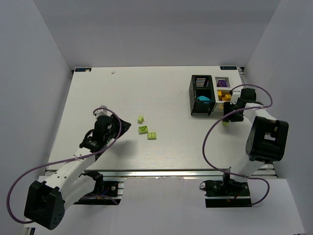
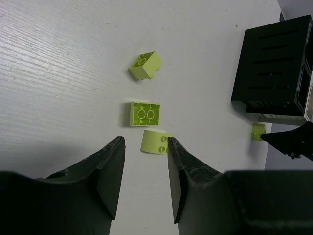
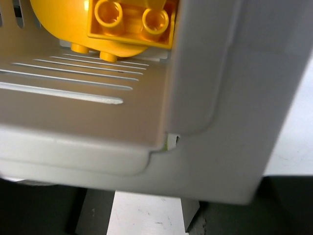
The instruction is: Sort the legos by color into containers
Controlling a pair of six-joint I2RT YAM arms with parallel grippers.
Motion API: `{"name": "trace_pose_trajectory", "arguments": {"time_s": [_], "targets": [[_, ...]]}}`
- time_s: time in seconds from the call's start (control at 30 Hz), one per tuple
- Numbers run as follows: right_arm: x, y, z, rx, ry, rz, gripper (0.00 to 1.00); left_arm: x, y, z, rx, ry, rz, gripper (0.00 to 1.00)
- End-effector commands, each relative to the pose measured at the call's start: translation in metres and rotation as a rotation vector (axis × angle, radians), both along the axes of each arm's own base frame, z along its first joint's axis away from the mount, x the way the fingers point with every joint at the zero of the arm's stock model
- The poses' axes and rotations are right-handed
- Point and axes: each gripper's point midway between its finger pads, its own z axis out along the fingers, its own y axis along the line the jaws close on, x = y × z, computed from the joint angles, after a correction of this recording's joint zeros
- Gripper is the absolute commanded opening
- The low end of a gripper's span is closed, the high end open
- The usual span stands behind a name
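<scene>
Three lime green legos lie mid-table: a rounded one point(image 2: 145, 65), a flat one showing its hollow underside point(image 2: 145, 113), and a curved one point(image 2: 155, 143). My left gripper point(image 2: 145, 141) is open just short of the curved one, whose studs lie beyond the right fingertip. A fourth lime lego point(image 2: 258, 132) lies in front of the containers, the black bin point(image 1: 201, 94) and the white tray point(image 1: 222, 90). My right gripper point(image 1: 228, 117) reaches down to that lego. In the right wrist view the tray wall point(image 3: 210, 98) hides its fingertips. Yellow legos point(image 3: 132, 19) lie in the tray.
A teal piece point(image 1: 203, 100) sits in the black bin, and purple pieces point(image 1: 222, 82) in the tray's far compartment. The right arm's cable point(image 1: 210, 142) loops over the table's right side. White walls enclose the table on three sides.
</scene>
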Motion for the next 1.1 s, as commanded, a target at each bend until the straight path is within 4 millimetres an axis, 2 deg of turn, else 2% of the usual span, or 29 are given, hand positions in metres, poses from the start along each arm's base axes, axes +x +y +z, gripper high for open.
{"name": "trace_pose_trajectory", "arguments": {"time_s": [0.0, 0.17, 0.43, 0.57, 0.7, 0.8, 0.87, 0.9, 1.0, 1.03, 1.07], "targets": [[0.006, 0.006, 0.002, -0.004, 0.022, 0.042, 0.52, 0.002, 0.003, 0.007, -0.005, -0.016, 0.017, 0.50], [0.004, 0.010, 0.000, 0.002, 0.052, 0.084, 0.49, 0.002, 0.004, 0.007, -0.001, -0.016, 0.020, 0.50], [-0.001, 0.013, 0.002, 0.003, 0.049, 0.111, 0.50, 0.001, 0.005, 0.007, -0.001, -0.015, 0.022, 0.50], [0.010, 0.017, 0.022, 0.019, -0.071, 0.086, 0.65, 0.001, 0.005, 0.007, -0.002, -0.014, 0.025, 0.50], [0.019, 0.022, 0.042, 0.031, -0.160, 0.110, 0.69, 0.002, 0.004, 0.007, -0.001, -0.013, 0.020, 0.50], [0.020, 0.027, 0.050, 0.041, -0.189, 0.157, 0.69, 0.003, 0.004, 0.008, 0.003, -0.014, 0.018, 0.50], [0.017, 0.033, 0.054, 0.036, -0.216, 0.262, 0.69, 0.003, 0.004, 0.008, 0.004, -0.013, 0.020, 0.50], [0.010, 0.037, 0.056, 0.031, -0.214, 0.322, 0.69, 0.003, 0.004, 0.008, 0.005, -0.015, 0.021, 0.50], [-0.003, 0.045, 0.060, -0.045, -0.263, 0.633, 0.74, 0.002, 0.004, 0.007, 0.002, -0.012, 0.021, 0.50], [-0.022, 0.046, 0.052, -0.052, -0.207, 0.726, 0.74, 0.002, 0.004, 0.007, 0.003, -0.013, 0.023, 0.50], [-0.021, 0.038, 0.049, -0.140, -0.216, 0.835, 0.74, 0.002, 0.005, 0.006, 0.004, -0.012, 0.022, 0.50]]}}
